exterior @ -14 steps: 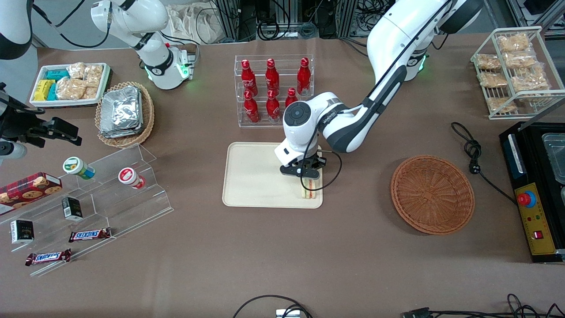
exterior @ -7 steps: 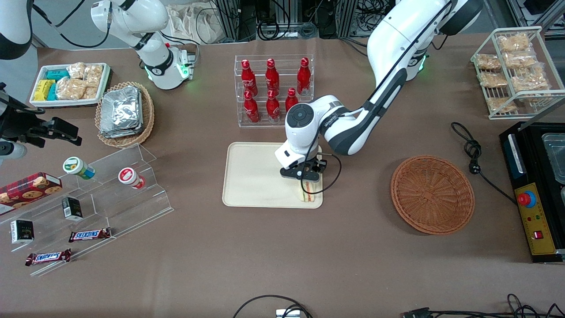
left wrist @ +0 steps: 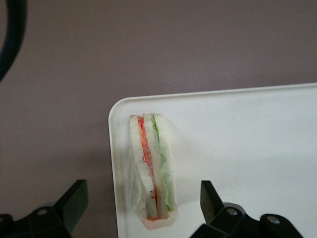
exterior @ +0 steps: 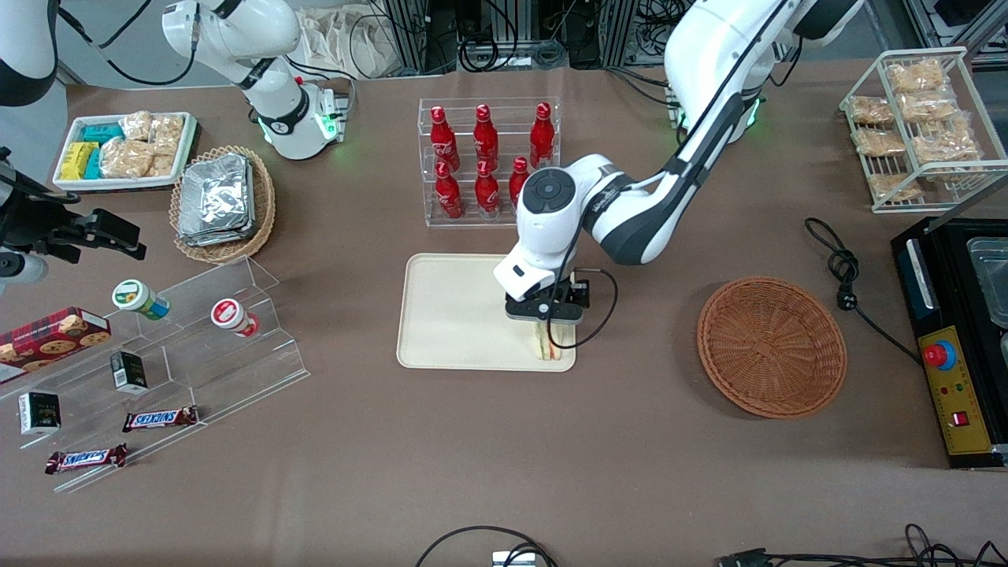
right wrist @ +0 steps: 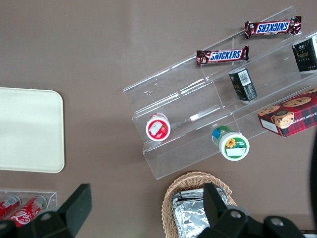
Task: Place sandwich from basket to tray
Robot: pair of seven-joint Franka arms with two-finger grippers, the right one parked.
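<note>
Sandwich (left wrist: 151, 168) stands on edge in a corner of the tray (exterior: 453, 315), close to the rim nearest the front camera and toward the working arm's end: three pale bread slices with a red-orange layer and a green layer between them, and a thin clear film around it. The gripper (left wrist: 141, 210) hangs directly above it with fingers (left wrist: 74, 198) spread wide, one on each side and neither touching the bread. From the front, the wrist and a looped black cable cover most of the sandwich, leaving only its near end in sight (exterior: 545, 345). The basket (exterior: 772, 346) sits well apart toward the working arm's end of the table. Farther from the front camera than the tray stands a clear rack of red bottles (exterior: 488, 161) with white script too small to read. Toward the parked arm's end, a clear stepped stand (right wrist: 218, 114) carries two bars marked SNICKERS (right wrist: 222, 55), two small dark boxes (right wrist: 242, 84), two lidded cups (right wrist: 231, 144) and a red tartan cookie box (right wrist: 290, 116). Near it lies an oval wicker basket of foil packs (exterior: 222, 201), with a white tray of snack packets (exterior: 124, 150) beside that.
</note>
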